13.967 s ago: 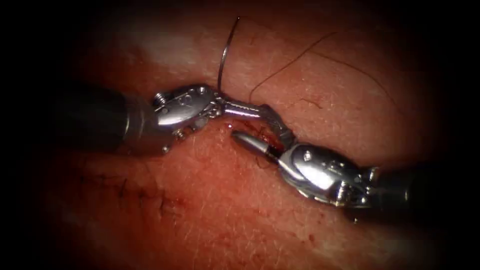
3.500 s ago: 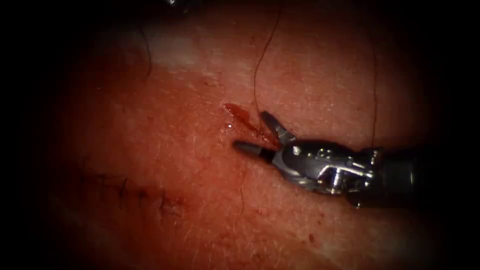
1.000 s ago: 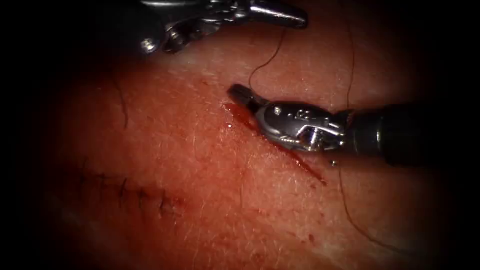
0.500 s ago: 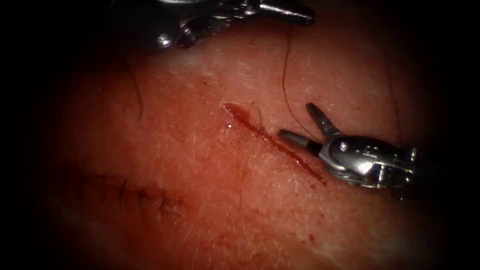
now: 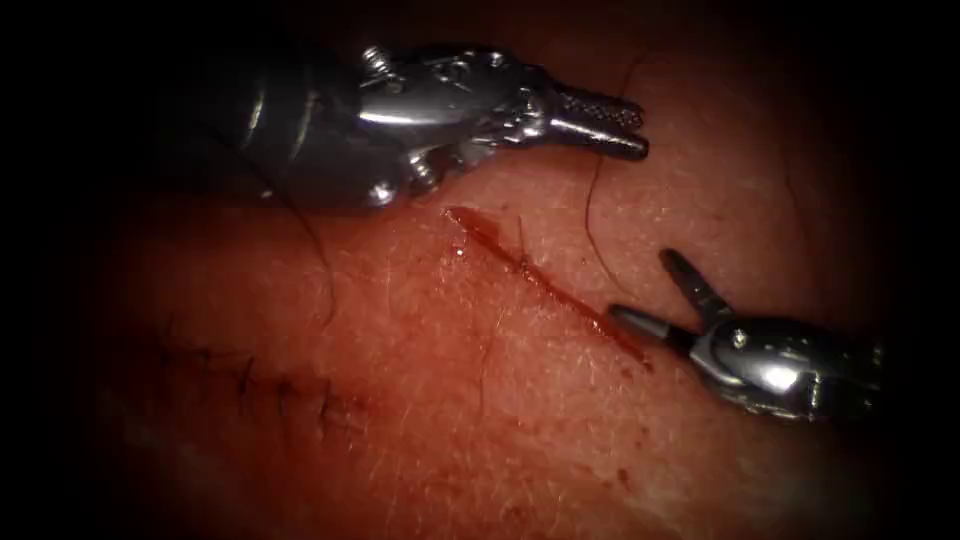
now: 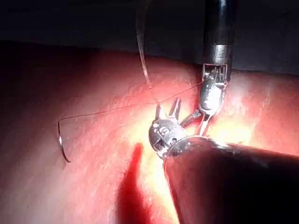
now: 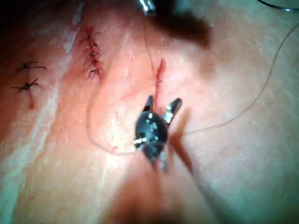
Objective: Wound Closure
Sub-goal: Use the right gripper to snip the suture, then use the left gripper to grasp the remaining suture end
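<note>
Nearest the endoscope, the right tool (image 5: 665, 290) sits at the right end of the cut (image 5: 545, 285), its jaws spread wide and holding nothing. The cut runs as a red slash across the tissue (image 5: 420, 400), with an older stitched line (image 5: 260, 385) off to its left. Dark thread (image 5: 592, 225) curls on the tissue just right of the cut. Farther back, the left tool (image 5: 615, 125) hovers with its jaws slightly parted and empty. In the left wrist view the needle (image 6: 63, 144) lies loose on the tissue, thread (image 6: 117, 108) trailing from it.
</note>
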{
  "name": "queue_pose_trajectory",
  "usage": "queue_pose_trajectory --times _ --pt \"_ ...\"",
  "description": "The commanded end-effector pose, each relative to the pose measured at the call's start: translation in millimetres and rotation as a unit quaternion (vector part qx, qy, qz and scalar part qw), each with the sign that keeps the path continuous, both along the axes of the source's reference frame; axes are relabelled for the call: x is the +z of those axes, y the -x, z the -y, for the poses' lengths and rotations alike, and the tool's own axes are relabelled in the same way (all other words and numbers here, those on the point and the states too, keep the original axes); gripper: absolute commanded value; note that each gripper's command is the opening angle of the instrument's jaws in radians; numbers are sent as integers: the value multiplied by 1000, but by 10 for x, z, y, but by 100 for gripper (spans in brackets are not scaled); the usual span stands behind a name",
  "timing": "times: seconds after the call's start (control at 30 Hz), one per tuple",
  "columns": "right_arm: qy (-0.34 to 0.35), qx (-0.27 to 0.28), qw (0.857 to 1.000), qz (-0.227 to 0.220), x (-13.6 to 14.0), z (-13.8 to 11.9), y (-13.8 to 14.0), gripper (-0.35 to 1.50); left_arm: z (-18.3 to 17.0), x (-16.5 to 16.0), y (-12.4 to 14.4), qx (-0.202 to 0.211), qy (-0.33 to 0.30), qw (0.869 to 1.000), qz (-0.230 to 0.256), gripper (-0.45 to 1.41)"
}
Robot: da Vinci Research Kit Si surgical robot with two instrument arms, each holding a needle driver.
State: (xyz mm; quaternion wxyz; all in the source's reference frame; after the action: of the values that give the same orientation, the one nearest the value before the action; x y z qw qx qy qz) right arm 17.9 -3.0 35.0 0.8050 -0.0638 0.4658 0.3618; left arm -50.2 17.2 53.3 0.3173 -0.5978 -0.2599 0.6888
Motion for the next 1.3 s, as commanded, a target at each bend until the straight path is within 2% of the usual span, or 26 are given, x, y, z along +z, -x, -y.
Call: queue_pose_trajectory --times 0.03,0.07,0.23,0.33,0.37,0.47,0.5,0.63,0.7,0.87,1.07,1.3 --pt "-4 -7 1000 -4 0 18 -7 148 6 7 4 -2 2 1000 -5 103" --pt "-6 -13 1000 -8 -4 24 -8 148 15 7 -3 -7 5 1000 -23 120" --pt "-16 -30 999 -13 -18 36 -8 148 57 12 -35 18 16 997 -76 120" --pt "-20 -34 999 -15 -30 40 -6 148 97 25 -58 38 28 993 -104 115" --pt "-21 -37 999 -13 -43 40 -6 148 128 39 -65 52 38 989 -131 106" --pt "-18 -42 999 -10 -53 42 -10 148 163 56 -63 63 37 986 -148 101" --pt "-19 -47 999 -15 -58 47 -17 146 192 72 -56 74 18 985 -158 91" --pt "-15 -53 998 -20 -57 51 -21 143 214 86 -49 80 1 983 -163 83" --pt "-17 -56 998 -15 -51 55 -25 141 233 101 -39 85 -16 983 -160 66" --pt "-20 -60 998 -13 -50 58 -28 141 231 111 -22 83 -25 983 -160 57" --pt "-21 -61 998 -14 -51 58 -30 141 233 102 -22 87 -28 984 -156 49" --pt "-19 -62 998 -16 -50 62 -36 140 220 97 -42 33 -49 980 -191 47"
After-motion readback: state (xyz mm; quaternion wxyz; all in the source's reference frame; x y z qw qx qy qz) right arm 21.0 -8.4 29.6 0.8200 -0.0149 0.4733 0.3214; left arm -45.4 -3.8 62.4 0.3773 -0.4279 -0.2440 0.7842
